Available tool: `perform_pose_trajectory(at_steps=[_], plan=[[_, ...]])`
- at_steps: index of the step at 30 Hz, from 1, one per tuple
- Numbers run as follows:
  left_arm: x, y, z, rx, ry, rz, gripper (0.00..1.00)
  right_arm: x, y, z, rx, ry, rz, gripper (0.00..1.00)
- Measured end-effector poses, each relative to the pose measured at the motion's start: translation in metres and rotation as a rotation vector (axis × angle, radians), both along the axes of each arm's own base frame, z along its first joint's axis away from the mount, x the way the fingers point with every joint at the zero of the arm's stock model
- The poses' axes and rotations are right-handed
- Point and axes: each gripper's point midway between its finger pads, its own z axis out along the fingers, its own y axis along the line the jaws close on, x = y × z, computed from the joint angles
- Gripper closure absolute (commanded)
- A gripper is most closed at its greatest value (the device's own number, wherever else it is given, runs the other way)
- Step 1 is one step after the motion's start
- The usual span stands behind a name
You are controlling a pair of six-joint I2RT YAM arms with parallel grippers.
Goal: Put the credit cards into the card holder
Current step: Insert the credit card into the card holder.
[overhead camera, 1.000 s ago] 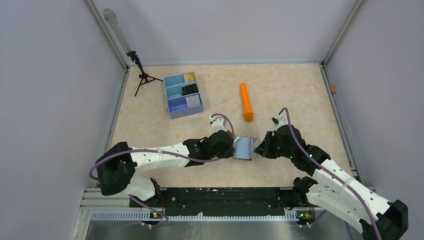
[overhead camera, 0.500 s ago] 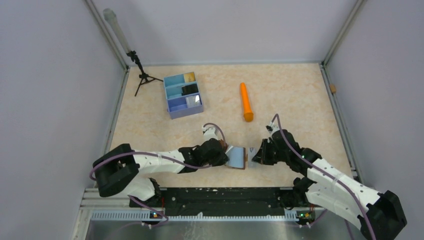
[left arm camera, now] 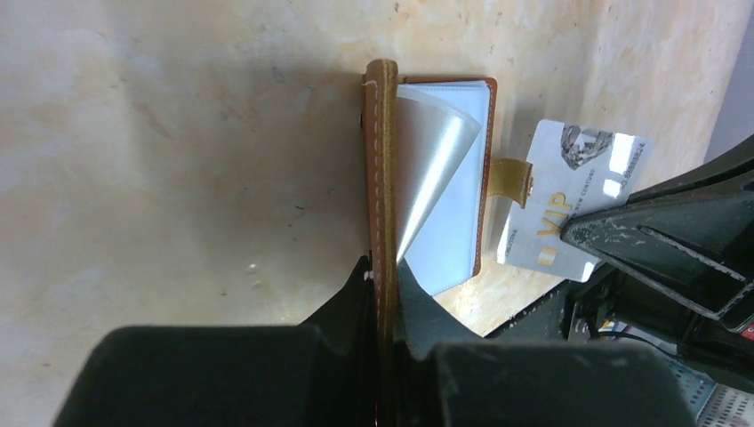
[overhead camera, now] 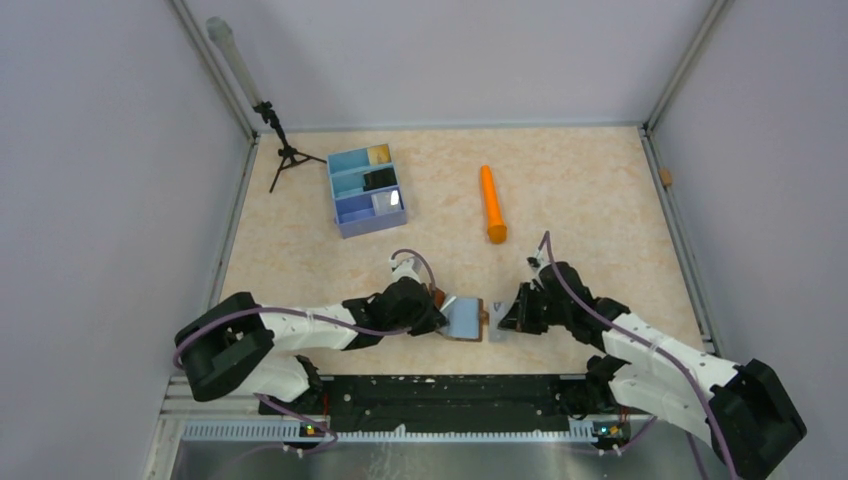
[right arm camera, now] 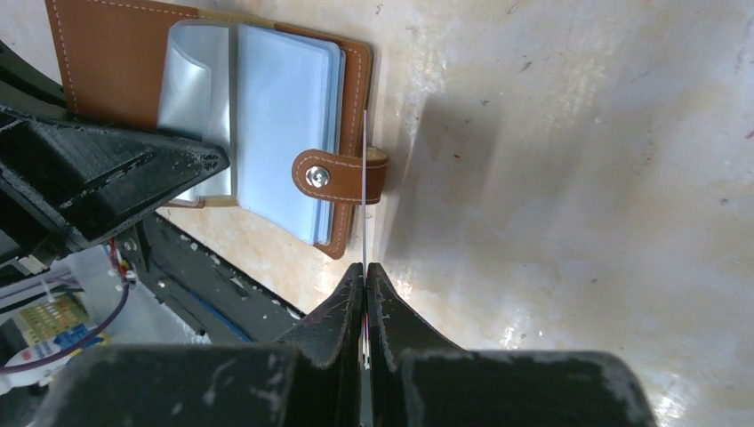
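Two pinches: my left gripper (left arm camera: pixel 384 280) clamps the open brown leather bifold card holder (right arm camera: pixel 107 62) by its floppy cover, near the table (overhead camera: pixel 600 180) front. My right gripper (right arm camera: pixel 364 277) nips a thin, stiff, slippery white card (left arm camera: pixel 569 200) edgewise, seemingly touching the snap tab (right arm camera: pixel 342 176).

Brown card holder (right arm camera: pixel 107 62), white card (left arm camera: pixel 569 200)

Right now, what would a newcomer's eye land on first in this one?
The open brown card holder at front centre, its cover clamped in the left pincer. Right beside its snap tab, the right pincer holds a white VIP card edge-on. Farther back lie an orange cylinder and a blue tray with more cards.
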Motion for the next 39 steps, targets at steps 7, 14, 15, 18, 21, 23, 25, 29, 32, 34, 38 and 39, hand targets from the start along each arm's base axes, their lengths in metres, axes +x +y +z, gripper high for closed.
perform_pose_trajectory(at_steps=[7,14,15,18,21,23,25,29,32,34,38,39], plan=[[0.002,0.009,0.003,-0.033,0.027,0.0,1.0,-0.004,0.011,0.01,0.089,-0.004,0.034,1.0],[-0.002,0.007,0.006,-0.049,0.035,-0.024,1.0,0.003,0.025,0.054,0.168,-0.095,0.084,1.0],[-0.002,0.007,0.006,-0.049,0.035,-0.025,1.0,0.005,0.028,0.059,0.171,-0.1,0.089,1.0],[-0.003,0.006,0.006,-0.051,0.039,-0.029,1.0,0.007,0.037,0.059,0.149,-0.093,0.105,1.0],[-0.004,0.006,0.005,-0.05,0.046,-0.033,1.0,0.001,0.047,0.048,0.09,-0.051,0.134,1.0],[-0.004,0.006,0.003,-0.046,0.05,-0.033,1.0,0.0,0.052,0.04,0.055,-0.02,0.14,1.0],[-0.004,0.006,0.002,-0.045,0.05,-0.033,1.0,0.002,0.053,0.031,0.023,0.005,0.128,1.0],[-0.004,0.006,0.003,-0.046,0.049,-0.032,1.0,0.004,0.048,0.016,-0.026,0.045,0.092,1.0],[-0.003,0.006,0.001,-0.042,0.05,-0.03,1.0,0.003,0.046,0.009,-0.032,0.063,0.078,1.0],[-0.003,0.007,-0.001,-0.037,0.053,-0.029,1.0,-0.001,0.043,0.0,-0.036,0.079,0.068,1.0],[-0.003,0.006,-0.001,-0.037,0.052,-0.027,1.0,-0.007,0.037,-0.011,-0.038,0.116,0.047,1.0],[-0.003,0.006,-0.002,-0.037,0.052,-0.027,1.0,-0.007,0.038,-0.01,-0.03,0.117,0.044,1.0]])
